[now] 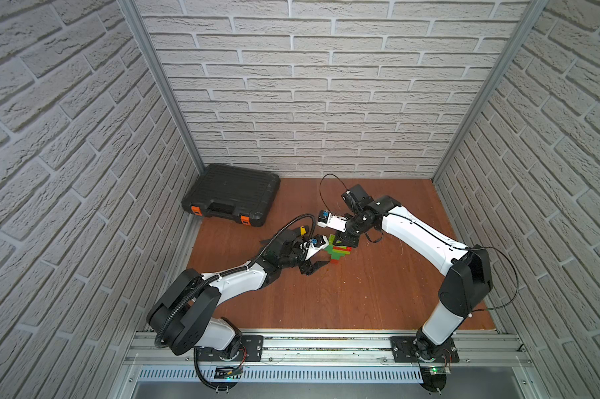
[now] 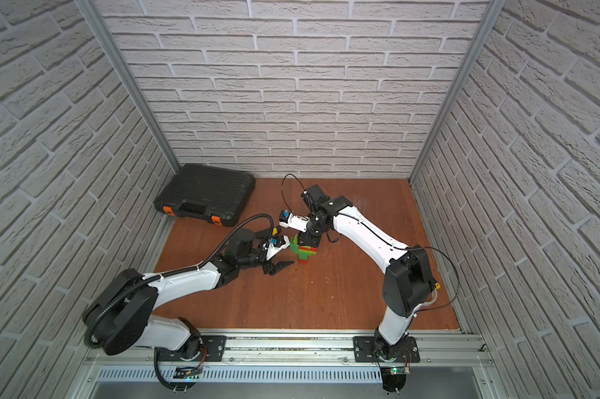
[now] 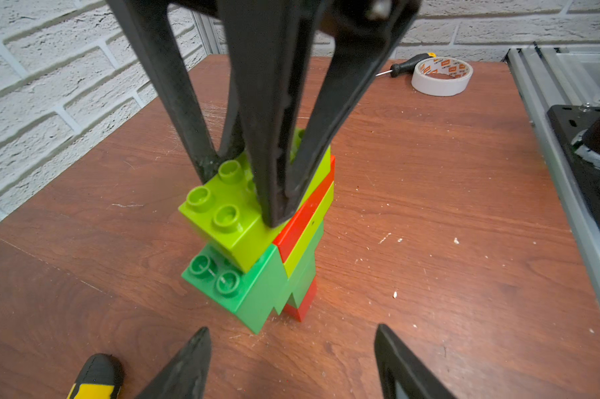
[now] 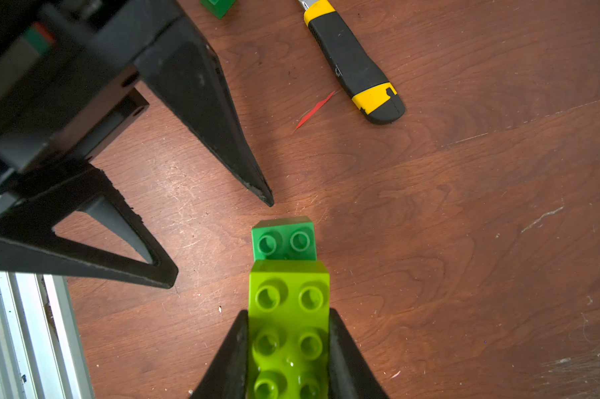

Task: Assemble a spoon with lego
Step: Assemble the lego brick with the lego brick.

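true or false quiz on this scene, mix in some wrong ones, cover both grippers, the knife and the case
1. The right gripper is clamped on the lime brick atop the spoon. True.
2. The left gripper holds the knife. False: it is open and empty, and the knife lies on the table.
3. The spoon's bottom piece is a red brick. True.
4. The case is open. False: its lid is shut.
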You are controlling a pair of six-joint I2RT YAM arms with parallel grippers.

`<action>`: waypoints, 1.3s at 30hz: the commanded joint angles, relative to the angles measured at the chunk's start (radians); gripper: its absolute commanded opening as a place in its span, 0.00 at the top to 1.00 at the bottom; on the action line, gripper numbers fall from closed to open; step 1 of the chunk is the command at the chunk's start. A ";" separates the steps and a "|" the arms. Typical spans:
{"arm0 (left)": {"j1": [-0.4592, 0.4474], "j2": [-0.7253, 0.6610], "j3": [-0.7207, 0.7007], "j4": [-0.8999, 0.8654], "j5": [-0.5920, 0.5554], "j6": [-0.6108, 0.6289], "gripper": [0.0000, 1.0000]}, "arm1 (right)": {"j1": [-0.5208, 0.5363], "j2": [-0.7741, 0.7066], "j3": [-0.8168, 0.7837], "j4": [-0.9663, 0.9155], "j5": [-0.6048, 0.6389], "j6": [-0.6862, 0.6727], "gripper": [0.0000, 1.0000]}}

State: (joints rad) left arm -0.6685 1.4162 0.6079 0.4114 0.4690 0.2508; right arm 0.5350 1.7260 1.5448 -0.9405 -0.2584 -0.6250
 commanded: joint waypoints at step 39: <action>-0.002 0.040 0.047 0.027 0.039 0.001 0.26 | -0.012 -0.017 -0.081 0.043 -0.002 -0.097 0.91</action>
State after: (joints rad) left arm -0.6685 1.4448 0.6331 0.4118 0.4866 0.2504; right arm 0.5274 1.7073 1.5002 -0.8993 -0.2604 -0.7078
